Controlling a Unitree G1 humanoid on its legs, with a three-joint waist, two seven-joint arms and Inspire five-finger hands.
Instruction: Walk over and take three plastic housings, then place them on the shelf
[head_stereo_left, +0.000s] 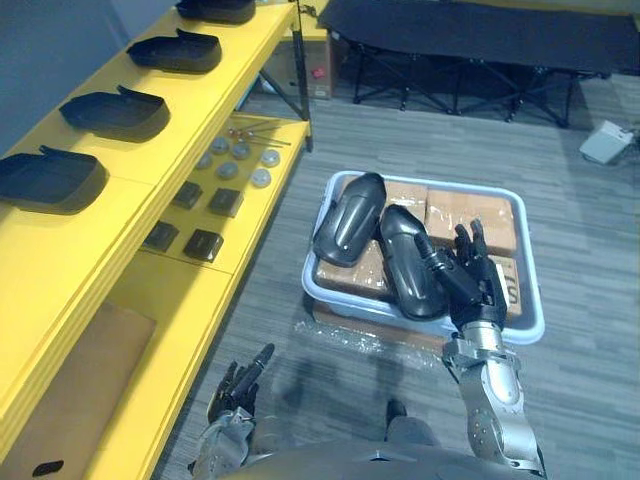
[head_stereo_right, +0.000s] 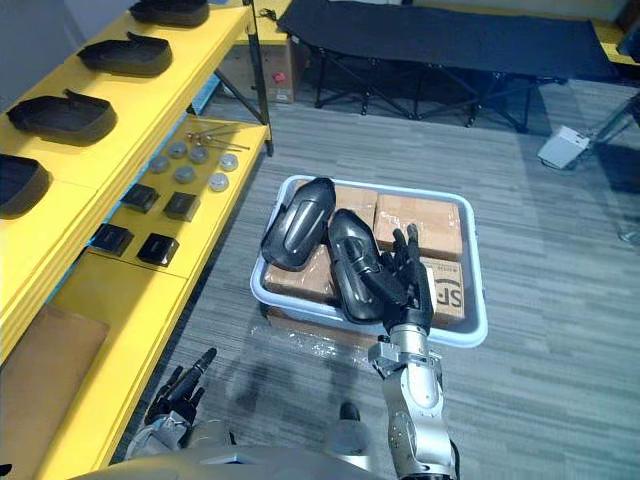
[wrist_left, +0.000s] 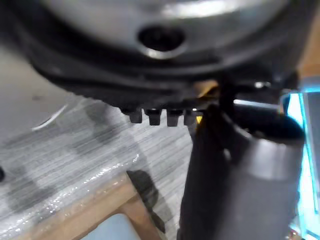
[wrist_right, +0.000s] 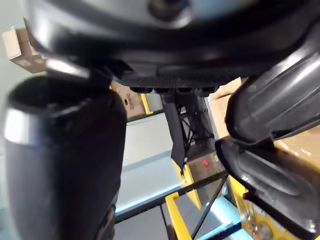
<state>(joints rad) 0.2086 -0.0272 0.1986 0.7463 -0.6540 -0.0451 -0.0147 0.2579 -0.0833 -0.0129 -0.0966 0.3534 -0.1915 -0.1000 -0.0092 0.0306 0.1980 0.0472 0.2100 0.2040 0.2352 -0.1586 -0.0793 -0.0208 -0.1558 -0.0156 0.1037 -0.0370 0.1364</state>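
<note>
Left hand (head_stereo_left: 238, 388) hangs relaxed, near left; right hand (head_stereo_left: 478, 285), fingers spread apart, reaches over a plastic housing (head_stereo_left: 405, 255) in the bin (head_stereo_left: 350, 303). Pickup seems to be starting; next, fingers must close round it.

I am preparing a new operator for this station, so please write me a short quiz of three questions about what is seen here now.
1. True or false: two glossy black plastic housings lie in the pale blue plastic bin.
2. The robot's right hand is: A) shut on a lifted housing; B) open, over the bin beside the housings; C) flat on a table.
3. What lies under the housings in the bin?
Key: 1 true; 2 B; 3 brown cardboard boxes.
</note>
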